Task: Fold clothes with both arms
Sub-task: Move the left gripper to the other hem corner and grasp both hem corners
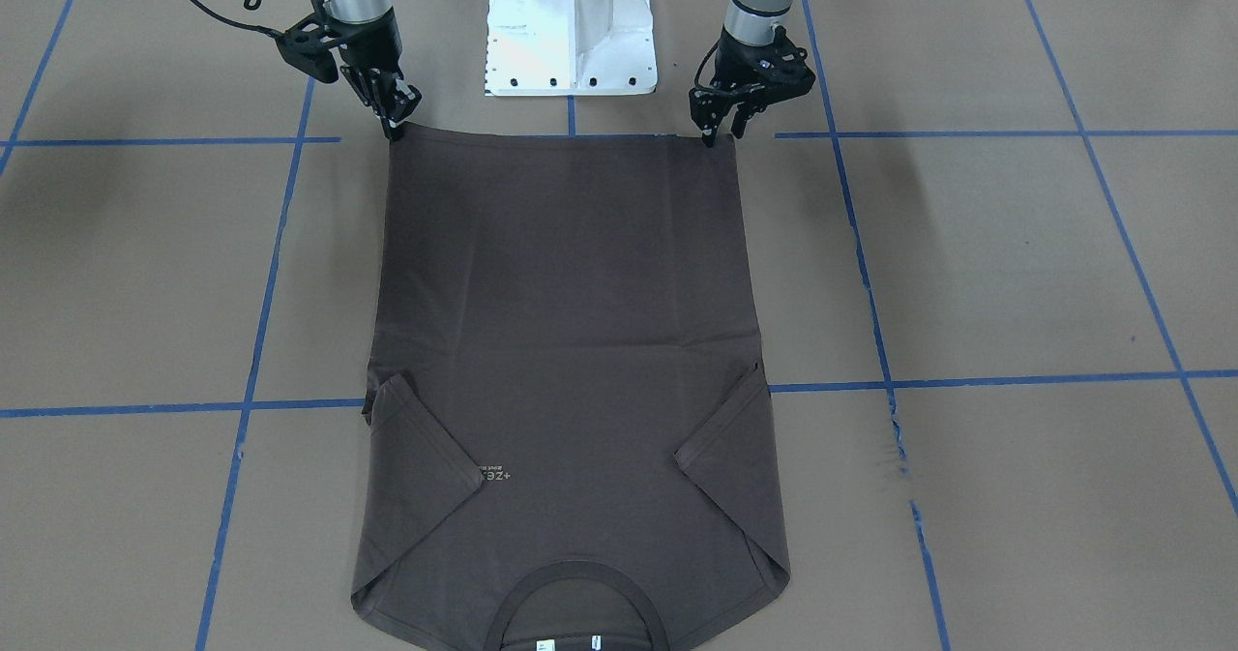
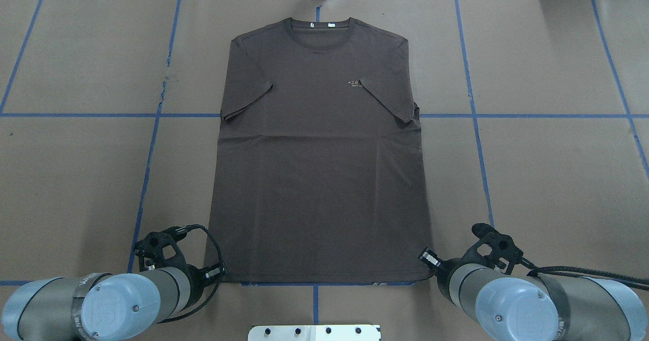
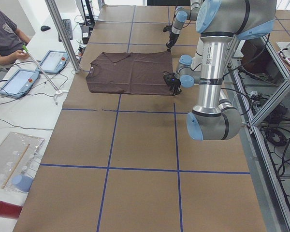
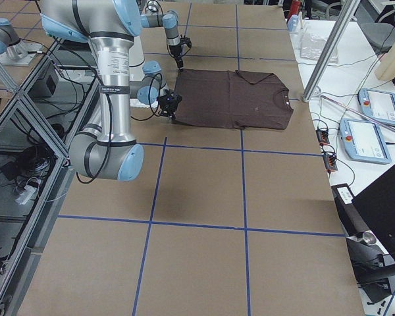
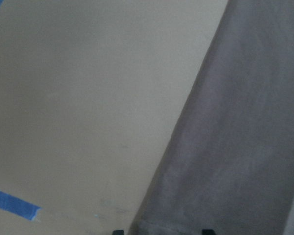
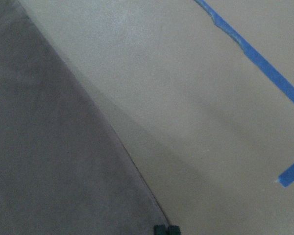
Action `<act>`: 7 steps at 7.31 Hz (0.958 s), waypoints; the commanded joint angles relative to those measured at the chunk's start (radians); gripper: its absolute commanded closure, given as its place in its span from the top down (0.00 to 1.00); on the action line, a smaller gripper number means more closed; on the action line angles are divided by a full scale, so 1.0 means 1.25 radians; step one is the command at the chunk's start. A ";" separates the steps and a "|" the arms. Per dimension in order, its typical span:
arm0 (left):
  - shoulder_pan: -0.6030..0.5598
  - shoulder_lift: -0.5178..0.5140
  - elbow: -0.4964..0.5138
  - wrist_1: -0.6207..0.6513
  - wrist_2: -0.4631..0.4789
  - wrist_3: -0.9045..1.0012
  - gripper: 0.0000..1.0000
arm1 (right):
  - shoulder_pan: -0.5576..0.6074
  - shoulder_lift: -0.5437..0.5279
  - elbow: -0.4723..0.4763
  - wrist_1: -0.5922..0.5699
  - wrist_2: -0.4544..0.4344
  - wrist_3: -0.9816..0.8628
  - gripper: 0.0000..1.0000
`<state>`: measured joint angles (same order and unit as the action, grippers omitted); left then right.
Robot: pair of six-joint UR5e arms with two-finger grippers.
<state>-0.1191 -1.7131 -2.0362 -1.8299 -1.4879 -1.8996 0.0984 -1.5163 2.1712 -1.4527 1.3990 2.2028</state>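
Note:
The dark brown-grey T-shirt (image 1: 571,322) (image 2: 319,168) lies flat on the table, front up, both sleeves folded inward, collar far from the robot. My left gripper (image 1: 722,136) is open at the shirt's near hem corner; in the left wrist view its fingertips (image 5: 118,231) stand apart either side of the hem of the shirt (image 5: 235,147). My right gripper (image 1: 395,127) is at the other near hem corner. In the right wrist view its tips (image 6: 166,229) are together on the corner of the shirt (image 6: 49,156), so it looks shut on it.
The white pedestal base (image 1: 571,32) stands just behind the hem. Blue tape lines (image 1: 967,380) cross the brown table cover. In the exterior left view a person (image 3: 5,34) and tablets (image 3: 19,79) are at a side bench beyond the collar end.

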 commanded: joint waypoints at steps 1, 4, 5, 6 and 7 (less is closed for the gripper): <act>0.000 0.002 0.002 0.004 0.000 -0.004 0.24 | 0.001 -0.003 0.002 0.000 0.000 0.000 0.00; -0.002 0.001 -0.047 0.072 -0.004 -0.003 0.00 | 0.001 -0.002 0.003 0.000 0.000 0.000 0.00; -0.002 0.001 -0.075 0.081 -0.026 -0.003 0.00 | 0.001 -0.003 0.014 -0.001 0.000 0.000 0.00; 0.001 0.000 -0.113 0.104 -0.031 -0.004 0.00 | -0.010 -0.009 0.032 -0.002 0.000 0.000 0.00; 0.017 0.002 -0.178 0.144 -0.050 -0.004 0.00 | -0.050 -0.030 0.068 -0.002 0.001 0.001 0.00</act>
<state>-0.1147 -1.7121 -2.1731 -1.7022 -1.5261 -1.9047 0.0802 -1.5305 2.2112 -1.4549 1.3993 2.2031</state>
